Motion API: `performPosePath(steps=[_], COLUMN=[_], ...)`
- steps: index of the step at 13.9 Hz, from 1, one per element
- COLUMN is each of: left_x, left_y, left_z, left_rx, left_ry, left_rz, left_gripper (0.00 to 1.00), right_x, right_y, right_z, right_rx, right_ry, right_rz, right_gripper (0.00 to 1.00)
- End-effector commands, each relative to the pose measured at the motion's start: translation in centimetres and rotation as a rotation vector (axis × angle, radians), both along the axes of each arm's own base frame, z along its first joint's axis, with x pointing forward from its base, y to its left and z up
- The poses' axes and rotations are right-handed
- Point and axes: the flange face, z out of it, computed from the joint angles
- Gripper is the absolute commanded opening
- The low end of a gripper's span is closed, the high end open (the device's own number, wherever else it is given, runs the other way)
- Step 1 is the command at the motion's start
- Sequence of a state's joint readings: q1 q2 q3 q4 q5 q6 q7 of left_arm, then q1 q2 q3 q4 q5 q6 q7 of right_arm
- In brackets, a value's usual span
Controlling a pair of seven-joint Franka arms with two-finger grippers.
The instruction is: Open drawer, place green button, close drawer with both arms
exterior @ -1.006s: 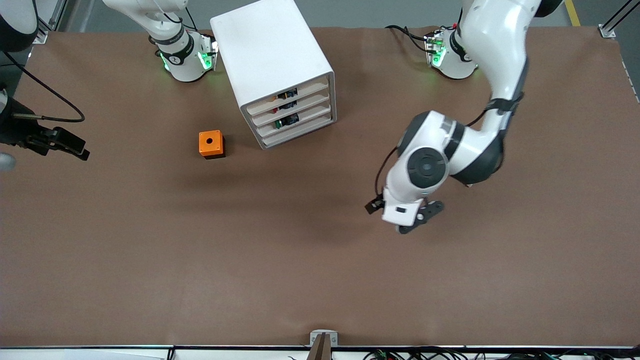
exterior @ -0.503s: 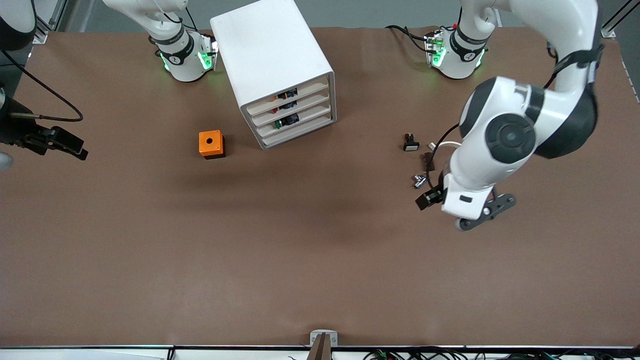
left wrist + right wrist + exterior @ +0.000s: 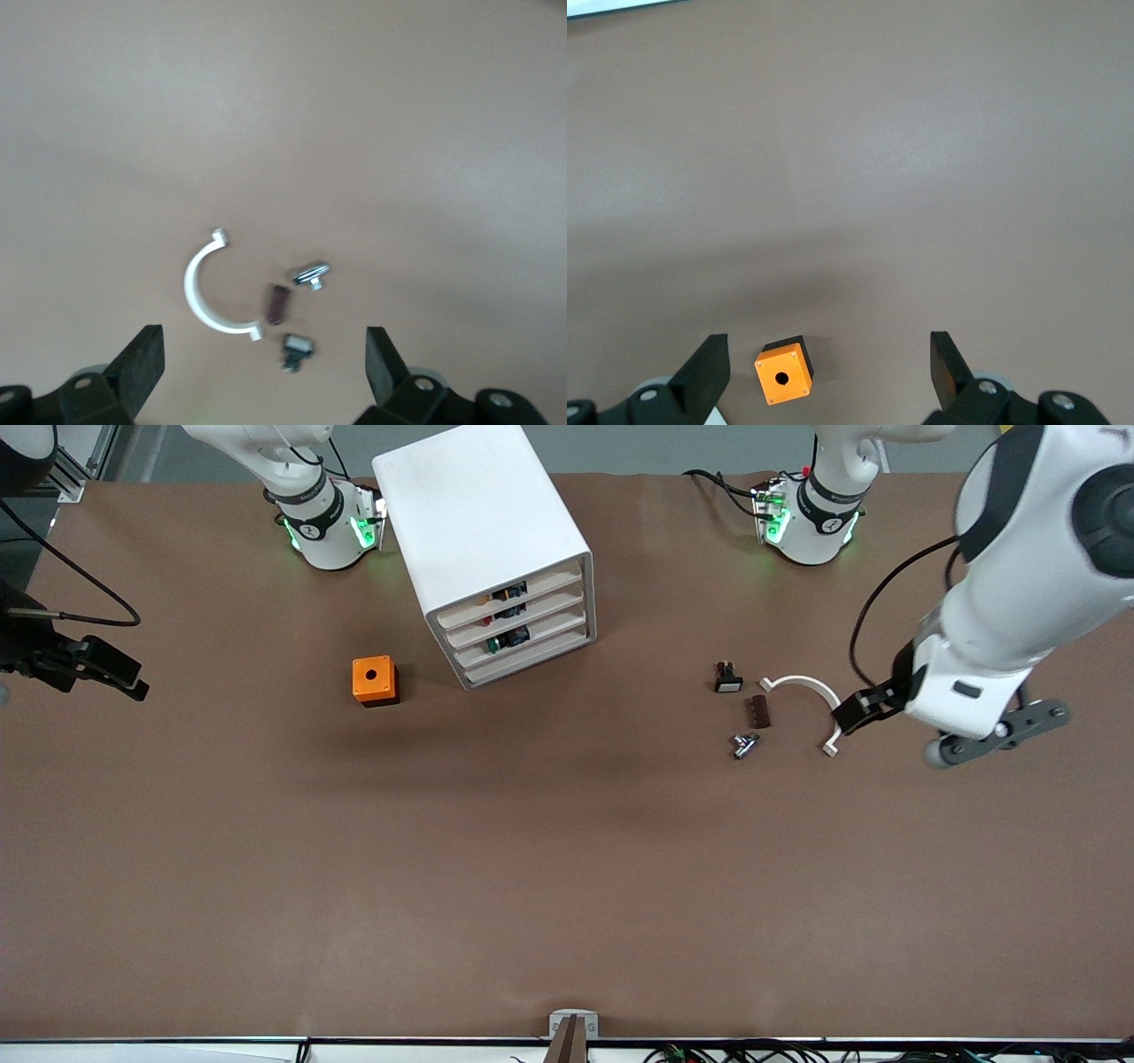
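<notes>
Brown table [image 3: 567, 886], wide and mostly bare. White cabinet [image 3: 483, 540] up between the two arm bases, with three stacked drawers fronting the camera, all seemingly pushed in flush. Third down, the drawer [image 3: 542, 636]: thin white plastic, probably light and easy-sliding, best hooked at the front lip, with the cabinet likely to skid unless braced by the second arm. Left gripper [image 3: 263, 367] up in the air toward the left arm's end from the cabinet, over bare table just past a scatter of small parts, fingers spread wide, holding and touching nothing. Right gripper [image 3: 830, 363] well out toward the right arm's end from the cabinet, likewise spread wide and empty, waiting. Orange cube [image 3: 375, 680] just beside the cabinet, nearer the camera. White clip [image 3: 806, 691], brown block [image 3: 758, 712], white-capped button [image 3: 727, 679] and metal bit [image 3: 744, 744] loose together off toward the left arm's end from the cabinet. Smallest, the button [image 3: 507, 638]: green cap and black body glimpsed at the drawer's front, apparently inside the cabinet. Hard, light and apt to roll; best pinched across the blocky body, not the round cap.
</notes>
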State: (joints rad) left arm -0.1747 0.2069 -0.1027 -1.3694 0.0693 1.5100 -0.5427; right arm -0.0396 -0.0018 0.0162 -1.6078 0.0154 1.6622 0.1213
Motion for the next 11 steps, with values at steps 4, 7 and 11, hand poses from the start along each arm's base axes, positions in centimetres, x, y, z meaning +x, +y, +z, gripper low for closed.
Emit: performPosePath(steps=[4,7,11], left_x=[-5.4,-9.4,-10.6], left_y=[6.7,7.8,8.4], left_z=[2.8,3.1,3.9], left_rx=[-0.02,-0.017,-0.014], left_ry=[0.007,-0.017,-0.002], left_rz=[-0.196,-0.194,-0.199], left_gripper=[1.0,1.0,1.0], right_x=[-0.6,-0.7,-0.7], right_y=[-0.3,-0.3,-0.3], right_z=[0.4,0.5,0.5], right_rx=[-0.013,-0.01,-0.01], right_ry=[0.001,0.0,0.0], right_rz=[0.009,0.009,0.009], right_gripper=[1.0,1.0,1.0])
